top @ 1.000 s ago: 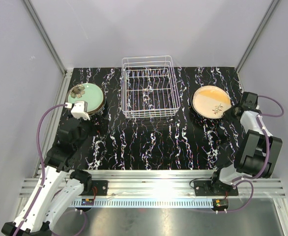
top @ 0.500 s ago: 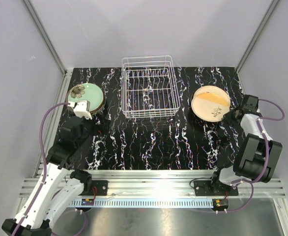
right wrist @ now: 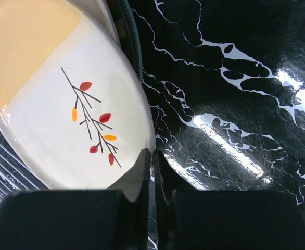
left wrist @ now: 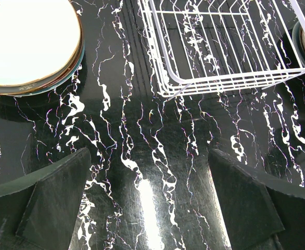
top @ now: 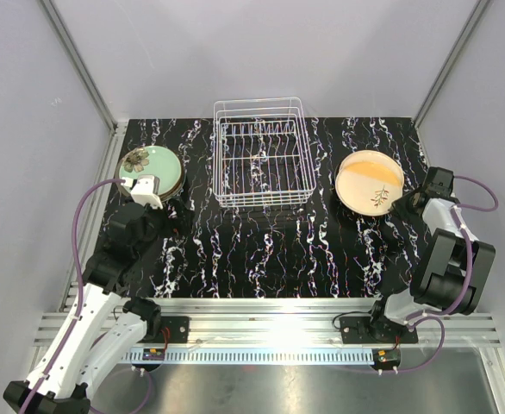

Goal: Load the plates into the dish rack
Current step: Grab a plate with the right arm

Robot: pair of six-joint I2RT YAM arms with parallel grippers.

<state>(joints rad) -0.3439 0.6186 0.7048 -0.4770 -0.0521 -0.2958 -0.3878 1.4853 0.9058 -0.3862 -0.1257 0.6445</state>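
The white wire dish rack point(top: 261, 203) stands at the upper middle of the top view, on the black marbled desk point(top: 261, 250). The plates lie on the desk in two stacks, one on each side of the rack and well apart from it. At the left of the frame the mint-green floral plate point(top: 149, 166) tops its stack. At the right, the orange-and-cream plate point(top: 369, 179), marked with a small leafy twig, lies over a dark-rimmed plate point(right wrist: 134, 49).

The left tool point(left wrist: 148, 155) hovers above bare desk just below the green stack, with its jaws spread wide and nothing between them. The right tool point(right wrist: 149, 156) is closed – its two tips are pressed together right at the lower rim of the orange-and-cream plate. One tip overlaps that edge, though whether it touches the plate I cannot tell.
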